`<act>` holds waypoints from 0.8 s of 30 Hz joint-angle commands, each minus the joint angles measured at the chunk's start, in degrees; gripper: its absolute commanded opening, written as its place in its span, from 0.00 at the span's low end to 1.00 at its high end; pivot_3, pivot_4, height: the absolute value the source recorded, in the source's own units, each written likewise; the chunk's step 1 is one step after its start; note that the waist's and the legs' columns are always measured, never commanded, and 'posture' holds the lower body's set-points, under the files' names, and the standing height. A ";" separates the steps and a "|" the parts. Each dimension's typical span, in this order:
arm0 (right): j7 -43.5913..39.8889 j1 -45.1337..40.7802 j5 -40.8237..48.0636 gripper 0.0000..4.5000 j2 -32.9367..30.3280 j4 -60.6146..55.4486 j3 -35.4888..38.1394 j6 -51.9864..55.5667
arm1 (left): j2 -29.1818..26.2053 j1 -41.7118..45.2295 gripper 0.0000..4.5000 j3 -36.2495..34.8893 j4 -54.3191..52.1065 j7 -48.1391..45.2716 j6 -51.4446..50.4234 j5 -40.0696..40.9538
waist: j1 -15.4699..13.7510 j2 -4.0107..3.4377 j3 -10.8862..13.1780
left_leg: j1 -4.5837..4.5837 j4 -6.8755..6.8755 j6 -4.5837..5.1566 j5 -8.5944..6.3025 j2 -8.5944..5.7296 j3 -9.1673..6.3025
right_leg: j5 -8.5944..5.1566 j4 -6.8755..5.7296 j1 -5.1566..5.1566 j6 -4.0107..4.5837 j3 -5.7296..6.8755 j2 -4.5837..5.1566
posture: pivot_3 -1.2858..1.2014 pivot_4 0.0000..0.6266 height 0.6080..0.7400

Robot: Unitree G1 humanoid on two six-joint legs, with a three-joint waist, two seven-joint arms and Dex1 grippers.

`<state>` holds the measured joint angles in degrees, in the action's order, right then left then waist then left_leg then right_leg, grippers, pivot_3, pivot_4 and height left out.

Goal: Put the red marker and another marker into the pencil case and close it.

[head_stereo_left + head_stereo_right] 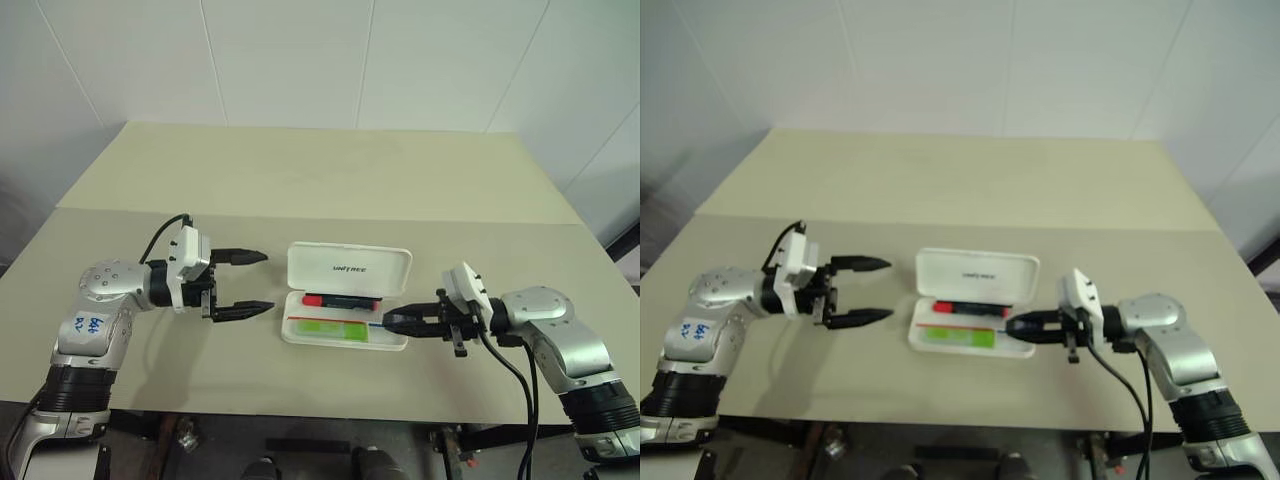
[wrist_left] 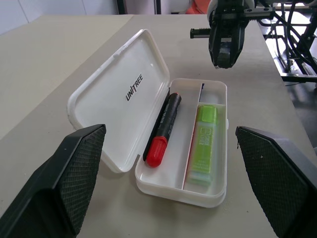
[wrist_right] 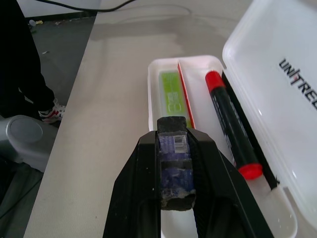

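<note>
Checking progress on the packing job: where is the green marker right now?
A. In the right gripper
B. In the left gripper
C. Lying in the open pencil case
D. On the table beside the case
C: the green marker lies in one compartment of the open pencil case, with the red marker in the compartment next to it, nearer the raised lid.

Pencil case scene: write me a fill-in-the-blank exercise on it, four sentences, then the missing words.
1. The lid of the pencil case stands ____.
2. The red marker lies in the compartment nearest the ____.
3. The green marker lies ____ the case.
4. The left gripper has its fingers ____.

Missing words: open; lid; inside; open
</note>
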<state>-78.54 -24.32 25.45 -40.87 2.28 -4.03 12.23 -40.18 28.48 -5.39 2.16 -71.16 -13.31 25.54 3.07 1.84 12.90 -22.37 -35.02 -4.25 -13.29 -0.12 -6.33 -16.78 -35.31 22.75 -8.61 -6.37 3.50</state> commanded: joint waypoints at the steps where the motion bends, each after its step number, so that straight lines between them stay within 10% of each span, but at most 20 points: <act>1: -1.28 -0.51 -0.53 0.09 0.30 0.38 -0.12 -1.78 | -0.96 -0.57 1.00 -0.01 -2.84 -1.31 -0.39 1.49 | 0.00 0.00 0.00 | 0.00 -0.01 0.00 0.00 0.00 0.00 | 0.00 -0.01 0.00 0.00 0.00 0.00 | 0.52 0.24 1.00; 24: -4.33 -5.06 -5.19 0.09 4.16 11.75 -2.38 -6.97 | -2.54 1.36 1.00 -0.05 -2.56 -3.56 -1.39 1.03 | 0.10 -0.01 0.00 | 0.02 -0.01 0.00 0.00 0.00 0.00 | 0.00 -0.06 0.01 0.00 0.00 0.00 | 0.52 0.24 1.00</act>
<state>-81.86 -28.60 20.22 -36.89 14.21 -6.56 6.55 -41.64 28.89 -4.79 0.88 -74.61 -14.56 25.54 3.17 1.83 12.90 -22.36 -35.03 -4.26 -13.29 -0.12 -6.33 -16.78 -35.37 22.76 -8.61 -6.37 3.49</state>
